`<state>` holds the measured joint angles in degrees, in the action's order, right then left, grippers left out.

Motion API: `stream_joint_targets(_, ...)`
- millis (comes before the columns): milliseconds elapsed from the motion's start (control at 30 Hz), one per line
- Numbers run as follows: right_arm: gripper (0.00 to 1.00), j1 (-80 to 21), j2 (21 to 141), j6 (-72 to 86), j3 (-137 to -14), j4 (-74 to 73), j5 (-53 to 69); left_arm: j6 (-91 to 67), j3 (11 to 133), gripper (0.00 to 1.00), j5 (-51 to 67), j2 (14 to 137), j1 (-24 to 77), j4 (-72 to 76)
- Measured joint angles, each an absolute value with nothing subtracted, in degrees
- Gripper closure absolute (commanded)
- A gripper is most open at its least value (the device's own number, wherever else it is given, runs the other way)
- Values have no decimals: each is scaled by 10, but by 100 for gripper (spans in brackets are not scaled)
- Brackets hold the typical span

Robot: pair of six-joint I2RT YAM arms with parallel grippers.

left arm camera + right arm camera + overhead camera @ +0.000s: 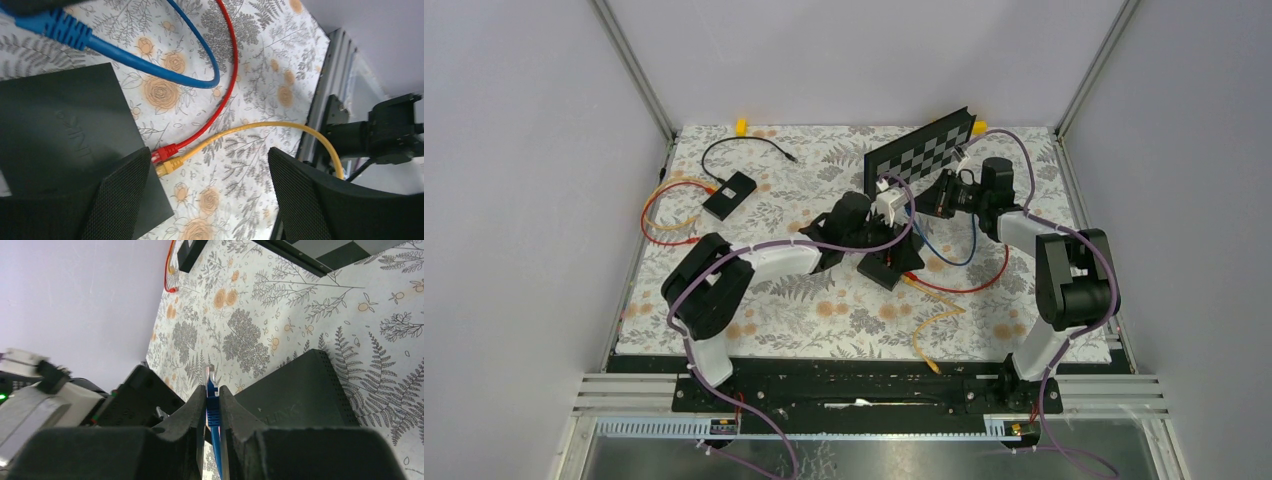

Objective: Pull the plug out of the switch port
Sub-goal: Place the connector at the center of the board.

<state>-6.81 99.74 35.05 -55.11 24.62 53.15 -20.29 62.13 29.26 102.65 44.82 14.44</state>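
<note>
Overhead view from behind; both wrist views close on the switch (pixel 890 263)

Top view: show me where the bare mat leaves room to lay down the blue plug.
Bare mat lies near, between the left arm and the yellow cable; more lies far, between the small black box and the checkerboard. Around the switch it is crowded: left claw, right claw gripping the blue plug, red cable.

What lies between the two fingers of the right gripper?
The blue plug, clamped between the fingers of the right gripper; the right wrist view shows it.
</note>
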Motion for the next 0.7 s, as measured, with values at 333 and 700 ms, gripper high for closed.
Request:
stream_joint_targets(333, 100, -68, 996, 385, -542, 294, 530, -310, 665, 20, 356, 1109, 427, 211)
stream_joint_targets(700, 100, -68, 995, 394, -538, 303, 530, -338, 724, 39, 376, 1158, 413, 237)
